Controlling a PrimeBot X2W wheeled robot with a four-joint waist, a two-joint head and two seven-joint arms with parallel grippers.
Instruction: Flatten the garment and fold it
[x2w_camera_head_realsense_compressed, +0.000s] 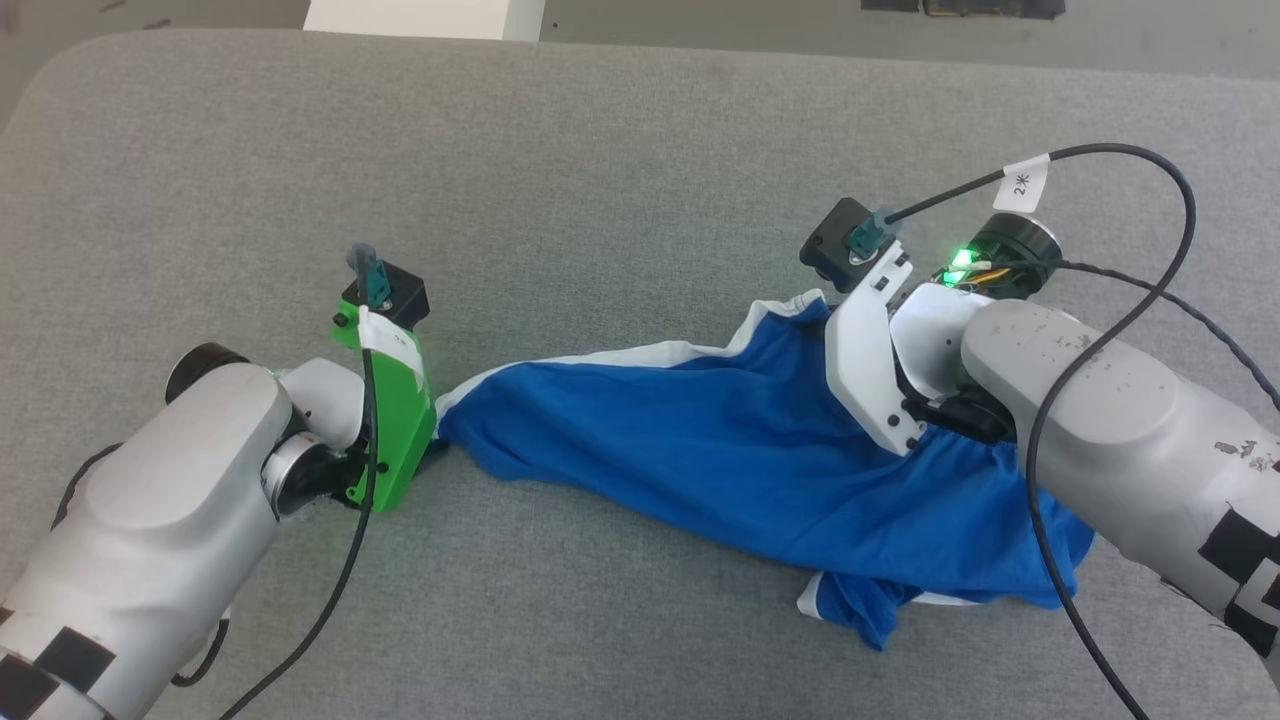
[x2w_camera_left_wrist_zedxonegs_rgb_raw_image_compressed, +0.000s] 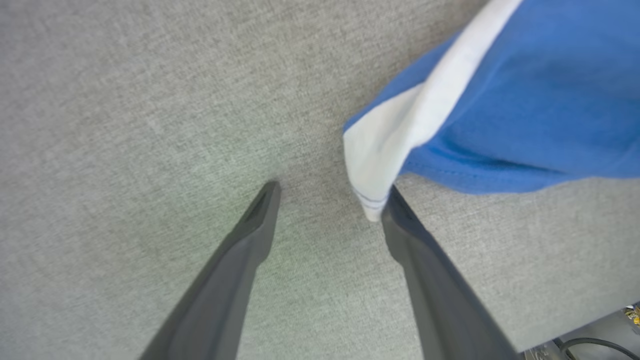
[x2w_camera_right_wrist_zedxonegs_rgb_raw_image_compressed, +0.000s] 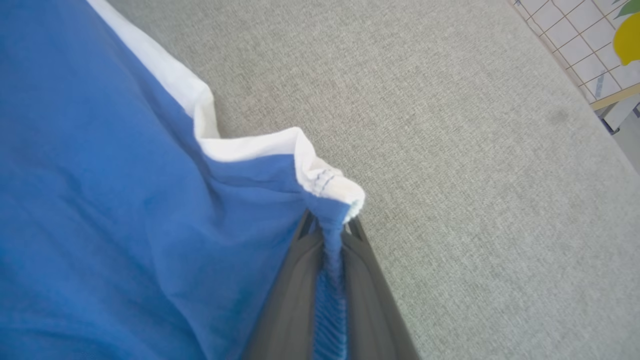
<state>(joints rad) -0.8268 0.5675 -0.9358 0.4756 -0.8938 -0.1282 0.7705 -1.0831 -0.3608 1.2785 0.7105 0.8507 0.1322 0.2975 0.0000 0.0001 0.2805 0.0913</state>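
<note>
The garment (x2w_camera_head_realsense_compressed: 760, 450), bright blue shorts with white trim, lies stretched and wrinkled across the grey cushion (x2w_camera_head_realsense_compressed: 600, 180). My right gripper (x2w_camera_right_wrist_zedxonegs_rgb_raw_image_compressed: 330, 225) is shut on a bunched corner of the garment (x2w_camera_right_wrist_zedxonegs_rgb_raw_image_compressed: 125, 200), with a white-trimmed tip poking past the fingertips. In the head view that arm's white wrist (x2w_camera_head_realsense_compressed: 880, 340) sits over the garment's right part. My left gripper (x2w_camera_left_wrist_zedxonegs_rgb_raw_image_compressed: 327, 202) stands open above the cushion, and the garment's white corner (x2w_camera_left_wrist_zedxonegs_rgb_raw_image_compressed: 385, 150) touches its right fingertip (x2w_camera_left_wrist_zedxonegs_rgb_raw_image_compressed: 395, 205). The left arm's green wrist (x2w_camera_head_realsense_compressed: 395, 400) is at the garment's left tip.
Black cables (x2w_camera_head_realsense_compressed: 1100, 300) loop over the right arm and across the garment's right end. The cushion's edge and a tiled floor (x2w_camera_right_wrist_zedxonegs_rgb_raw_image_compressed: 590, 45) show at the top right of the right wrist view. A white object (x2w_camera_head_realsense_compressed: 420, 18) stands beyond the cushion's far edge.
</note>
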